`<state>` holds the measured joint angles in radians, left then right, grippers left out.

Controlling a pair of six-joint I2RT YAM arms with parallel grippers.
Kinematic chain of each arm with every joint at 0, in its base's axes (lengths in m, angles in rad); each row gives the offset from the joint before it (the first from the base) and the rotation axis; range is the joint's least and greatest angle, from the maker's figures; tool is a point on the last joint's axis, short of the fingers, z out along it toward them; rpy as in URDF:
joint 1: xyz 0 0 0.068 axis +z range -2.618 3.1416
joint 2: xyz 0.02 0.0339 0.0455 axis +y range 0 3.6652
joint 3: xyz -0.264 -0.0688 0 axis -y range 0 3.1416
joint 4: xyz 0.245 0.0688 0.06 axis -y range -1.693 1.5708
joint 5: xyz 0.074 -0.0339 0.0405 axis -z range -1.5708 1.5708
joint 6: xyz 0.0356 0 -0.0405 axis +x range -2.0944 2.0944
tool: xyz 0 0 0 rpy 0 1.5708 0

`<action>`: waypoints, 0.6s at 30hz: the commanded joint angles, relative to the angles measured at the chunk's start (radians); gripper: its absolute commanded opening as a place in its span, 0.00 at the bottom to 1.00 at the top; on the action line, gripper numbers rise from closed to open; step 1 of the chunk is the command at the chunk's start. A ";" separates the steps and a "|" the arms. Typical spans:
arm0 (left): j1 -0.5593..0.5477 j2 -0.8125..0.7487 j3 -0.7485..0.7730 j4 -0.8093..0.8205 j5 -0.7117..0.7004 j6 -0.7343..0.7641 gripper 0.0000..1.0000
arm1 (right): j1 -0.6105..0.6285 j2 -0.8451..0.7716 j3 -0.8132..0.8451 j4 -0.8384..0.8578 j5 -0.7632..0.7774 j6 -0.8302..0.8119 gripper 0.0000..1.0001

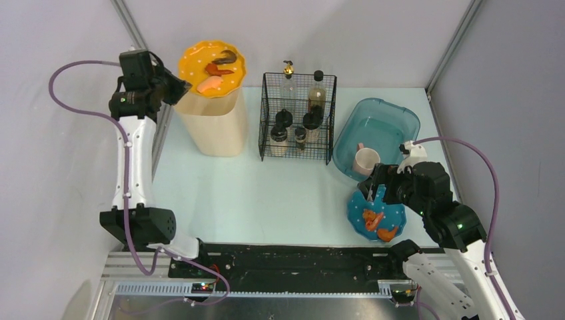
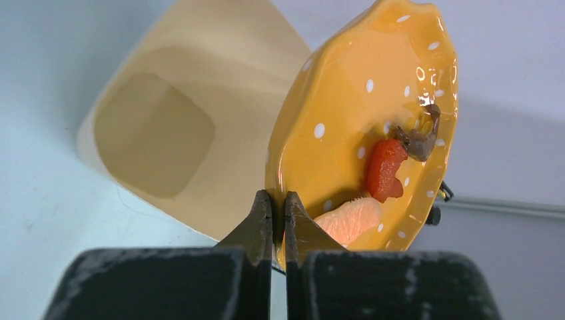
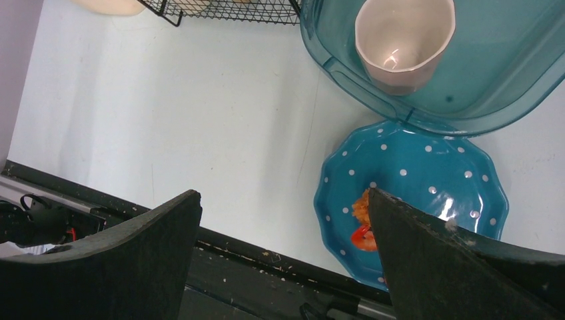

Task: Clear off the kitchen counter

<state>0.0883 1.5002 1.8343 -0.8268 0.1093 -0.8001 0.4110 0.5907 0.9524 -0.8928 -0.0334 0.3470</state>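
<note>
The pale mint tabletop [image 1: 266, 193] fills the middle of the overhead view, from the black rail at 6 o'clock to the back wall at 12. At 11 o'clock the left claw [image 2: 278, 200] is clamped on the rim of an orange dotted plate [image 2: 360, 100]. It holds the plate tilted above the open mouth of a beige bin [image 2: 153, 127], in my judgement so that the food scraps [image 2: 385, 170] slide off into it. The scraps have not yet dropped. At 4 o'clock the right claw [image 3: 283, 200] hangs with its jaws spread wide and grips nothing. It sits over the far edge of a blue dotted plate [image 3: 426, 173], which lies flat on the tabletop with scraps on it, probably lined up for a rim grasp. The blue plate lies just beside a teal tub [image 3: 506, 67] at 2 o'clock, which holds a pale cup [image 3: 403, 40] and is apparently the collection point for dishes. A wire rack [image 1: 296, 117] of bottles stands at 12 o'clock. No brand or writing is legible, and any bottle labels are too small to read.
</note>
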 commanded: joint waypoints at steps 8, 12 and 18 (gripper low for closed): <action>0.119 0.016 0.238 0.047 -0.116 0.046 0.00 | 0.009 0.008 0.037 -0.006 0.004 -0.006 1.00; 0.138 0.008 0.246 0.022 -0.186 0.089 0.00 | 0.010 0.014 0.037 -0.007 0.006 -0.009 1.00; 0.139 0.007 0.250 -0.006 -0.285 0.160 0.00 | 0.013 0.022 0.037 -0.008 0.008 -0.007 1.00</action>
<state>0.2230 1.5524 2.0068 -0.9607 -0.1089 -0.6727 0.4171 0.6079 0.9524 -0.9085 -0.0330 0.3435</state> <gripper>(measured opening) 0.035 0.996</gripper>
